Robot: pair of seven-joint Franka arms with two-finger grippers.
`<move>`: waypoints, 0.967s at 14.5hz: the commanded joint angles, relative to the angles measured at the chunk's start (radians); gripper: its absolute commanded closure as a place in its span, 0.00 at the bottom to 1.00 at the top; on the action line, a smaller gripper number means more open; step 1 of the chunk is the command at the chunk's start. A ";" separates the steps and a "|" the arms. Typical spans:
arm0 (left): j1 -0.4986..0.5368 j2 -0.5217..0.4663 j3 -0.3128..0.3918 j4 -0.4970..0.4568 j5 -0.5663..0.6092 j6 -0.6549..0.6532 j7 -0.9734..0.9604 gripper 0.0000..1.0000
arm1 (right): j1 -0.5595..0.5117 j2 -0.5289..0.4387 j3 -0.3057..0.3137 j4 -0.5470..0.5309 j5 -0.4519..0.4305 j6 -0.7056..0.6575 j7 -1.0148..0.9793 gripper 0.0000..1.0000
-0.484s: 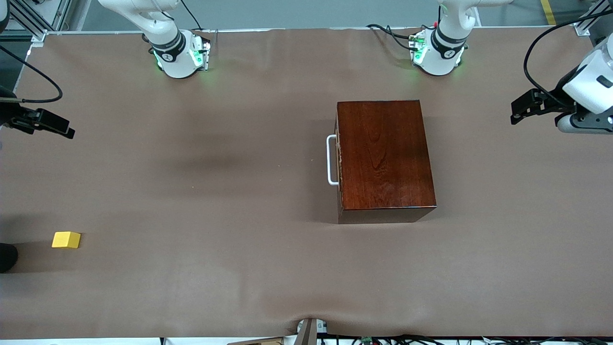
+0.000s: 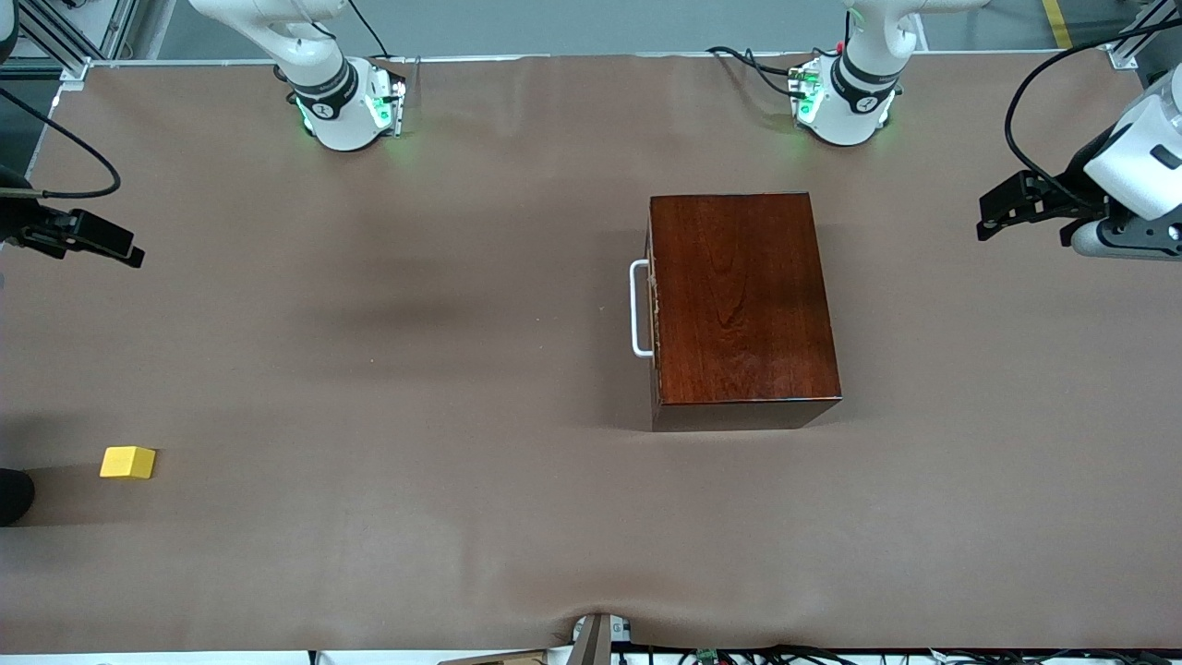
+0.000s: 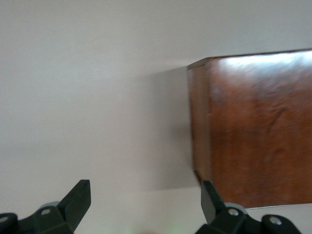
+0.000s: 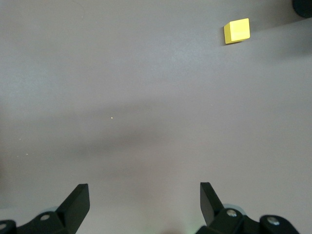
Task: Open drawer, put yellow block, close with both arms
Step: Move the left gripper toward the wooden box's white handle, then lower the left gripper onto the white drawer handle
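Observation:
The drawer is shut inside its glossy mahogany box [image 2: 743,305]. Its white handle [image 2: 638,308] faces the right arm's end of the table. The box's end wall shows in the left wrist view [image 3: 253,131]. The yellow block [image 2: 127,462] [image 4: 237,30] lies alone near the right arm's end, nearer to the front camera than the box. My left gripper [image 2: 990,214] [image 3: 145,197] hangs open and holds nothing, over the table at the left arm's end, apart from the box. My right gripper [image 2: 129,251] [image 4: 144,195] is open over bare table, well clear of the block.
A brown cover [image 2: 416,416] spans the whole table, with a slight ruck along the front edge [image 2: 596,621]. A dark rounded object [image 2: 14,494] [image 4: 303,7] sits at the table's edge close to the yellow block. Both arm bases [image 2: 346,106] [image 2: 845,102] stand along the table's back edge.
My left gripper has shifted slightly toward the box. The right gripper, the block and the box have not visibly moved.

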 commanded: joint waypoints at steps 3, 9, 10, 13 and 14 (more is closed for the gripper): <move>-0.108 0.207 -0.046 0.195 -0.048 -0.017 -0.228 0.00 | -0.015 -0.005 0.013 0.001 0.014 0.002 0.012 0.00; -0.425 0.413 -0.038 0.274 -0.040 0.273 -0.537 0.00 | -0.015 -0.005 0.013 0.001 0.014 0.002 0.010 0.00; -0.475 0.437 -0.037 0.274 -0.035 0.326 -0.569 0.00 | -0.014 -0.005 0.013 0.001 0.014 0.002 0.010 0.00; -0.585 0.509 -0.037 0.274 0.036 0.452 -0.676 0.00 | -0.015 -0.004 0.013 0.001 0.014 0.002 0.010 0.00; -0.619 0.532 -0.037 0.272 0.085 0.454 -0.697 0.00 | -0.014 -0.004 0.013 0.001 0.014 0.002 0.010 0.00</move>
